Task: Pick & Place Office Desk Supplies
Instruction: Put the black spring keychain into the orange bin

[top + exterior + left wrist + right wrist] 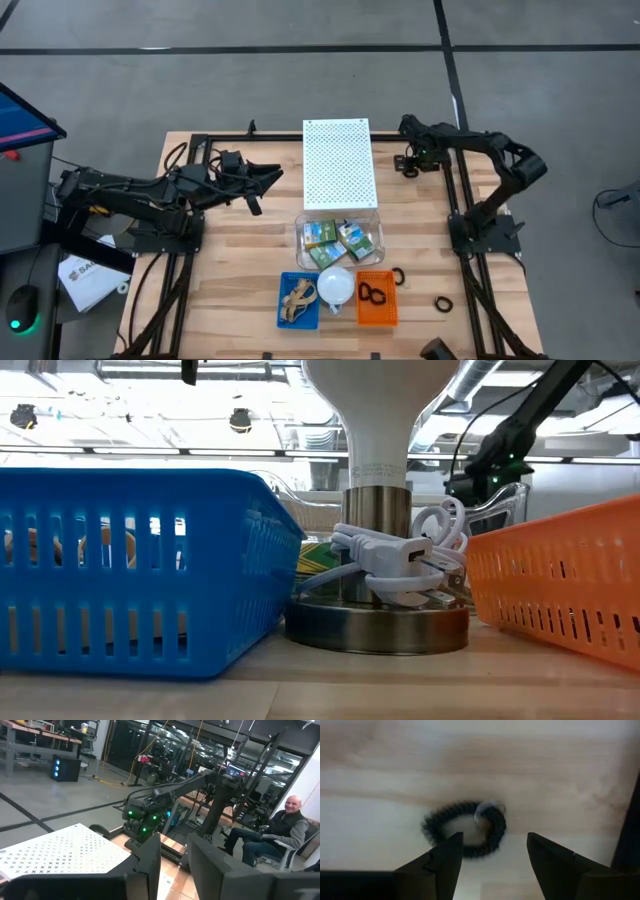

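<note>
Right wrist view: right gripper (pixel 492 857) hangs released over a black coiled loop with a small metal ring (pixel 465 830) on the wooden bench (pixel 380 775), near the far right edge. Best to descend so one finger enters the loop, then pinch the coil. Left gripper (pixel 262 180) waits slightly open beside the white perforated board (pixel 338 165).

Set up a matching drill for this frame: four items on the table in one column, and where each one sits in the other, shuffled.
Items:
1. rubber bands
2. crayon boxes
3. black coil ring
4. lamp

Places:
A. in the clear tray
B. between the two bins
C. in the blue bin
D. on bare wood under the right gripper

Pairs: 1-C, 2-A, 3-D, 4-B
</note>
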You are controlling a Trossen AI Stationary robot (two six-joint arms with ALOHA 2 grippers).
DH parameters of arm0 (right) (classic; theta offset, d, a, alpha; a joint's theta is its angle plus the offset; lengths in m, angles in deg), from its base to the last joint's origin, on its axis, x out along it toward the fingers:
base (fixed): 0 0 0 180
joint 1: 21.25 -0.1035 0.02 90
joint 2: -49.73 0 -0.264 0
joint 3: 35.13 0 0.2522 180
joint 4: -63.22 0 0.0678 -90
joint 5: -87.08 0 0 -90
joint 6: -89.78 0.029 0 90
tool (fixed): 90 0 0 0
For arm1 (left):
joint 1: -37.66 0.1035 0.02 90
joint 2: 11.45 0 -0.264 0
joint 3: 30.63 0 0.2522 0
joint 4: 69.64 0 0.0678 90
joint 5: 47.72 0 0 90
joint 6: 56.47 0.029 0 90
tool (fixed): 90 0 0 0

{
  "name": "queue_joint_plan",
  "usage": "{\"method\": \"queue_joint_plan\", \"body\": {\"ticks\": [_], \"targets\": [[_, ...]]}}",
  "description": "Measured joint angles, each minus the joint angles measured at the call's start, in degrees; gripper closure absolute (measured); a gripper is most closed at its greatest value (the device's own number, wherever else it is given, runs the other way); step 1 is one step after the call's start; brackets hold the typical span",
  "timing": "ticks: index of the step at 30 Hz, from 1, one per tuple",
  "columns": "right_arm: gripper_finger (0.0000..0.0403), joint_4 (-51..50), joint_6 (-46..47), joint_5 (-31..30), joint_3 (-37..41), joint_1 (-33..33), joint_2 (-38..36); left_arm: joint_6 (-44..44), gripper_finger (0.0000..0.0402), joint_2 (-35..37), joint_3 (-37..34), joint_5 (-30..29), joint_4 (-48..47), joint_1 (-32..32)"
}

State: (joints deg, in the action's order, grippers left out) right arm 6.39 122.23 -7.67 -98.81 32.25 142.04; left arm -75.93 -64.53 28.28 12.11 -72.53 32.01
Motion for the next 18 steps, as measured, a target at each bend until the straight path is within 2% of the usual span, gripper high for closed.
{"method": "queue_joint_plan", "body": {"ticks": [6, 18], "targets": [[0.0206, 2.2, 0.8, -3.6, 1.2, -1.3, 0.1, 0.0, 0.0314, 0.0, 0.0, -0.3, 0.0, 0.0], [0.0322, 2.4, 1.4, -6.5, 1.2, -4.0, 2.6, -0.3, 0.0314, 0.0, 0.0, -0.2, 1.8, -0.1]]}}
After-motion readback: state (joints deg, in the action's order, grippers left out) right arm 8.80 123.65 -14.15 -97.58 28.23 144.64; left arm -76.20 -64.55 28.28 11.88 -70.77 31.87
